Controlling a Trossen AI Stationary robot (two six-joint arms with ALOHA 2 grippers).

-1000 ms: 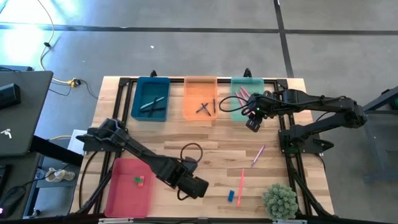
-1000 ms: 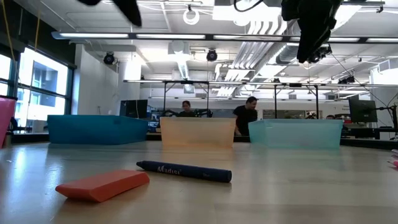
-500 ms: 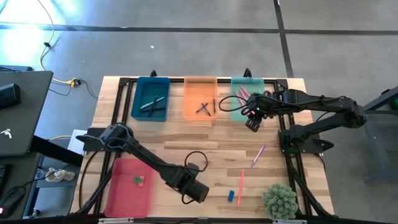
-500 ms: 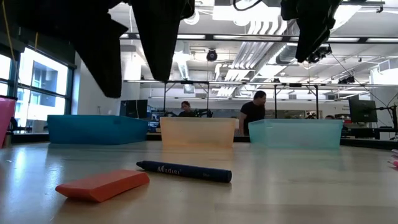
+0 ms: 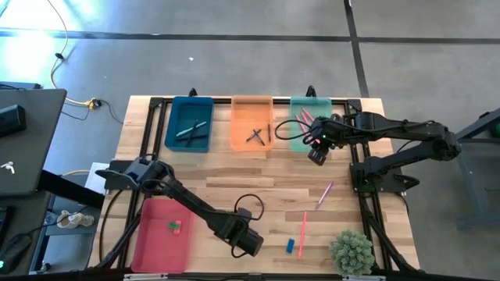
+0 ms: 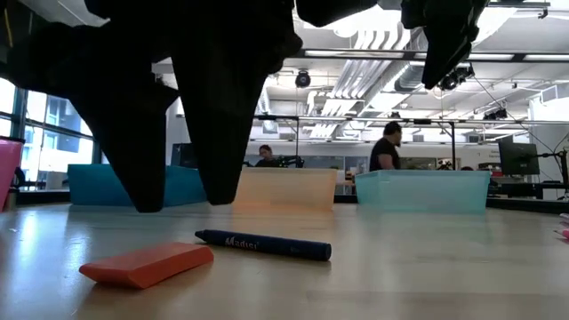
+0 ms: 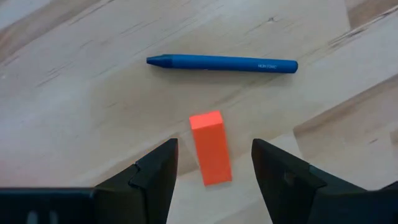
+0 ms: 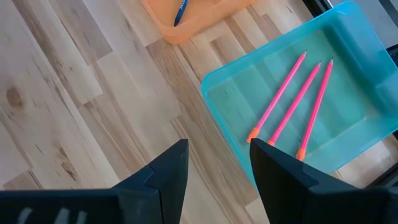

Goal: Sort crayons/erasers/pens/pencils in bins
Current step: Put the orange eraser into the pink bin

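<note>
My left gripper (image 5: 250, 243) is open and hangs near the table's near edge, just above the orange eraser (image 7: 210, 148). In the left wrist view one finger stands on each side of the eraser without touching it. The eraser (image 6: 147, 264) lies flat on the wood, with a dark blue crayon (image 6: 262, 244) just beyond it. My right gripper (image 5: 316, 153) is open and empty, and it hovers by the mint bin (image 8: 348, 74), which holds three pink pencils (image 8: 297, 102). The teal bin (image 5: 190, 125), orange bin (image 5: 251, 125) and pink-red bin (image 5: 162, 234) also show.
A pink pencil (image 5: 324, 195), an orange-red stick (image 5: 302, 234) and a blue eraser (image 5: 290, 246) lie on the wood toward the right. A small green plant (image 5: 351, 251) stands at the near right corner. A black cable loop (image 5: 248, 207) lies beside the left arm. People move in the room behind.
My left gripper has moved toward the table's near edge and down over the orange eraser, and in the low view it has come in from above, still open. The eraser and the crayon have not moved.
</note>
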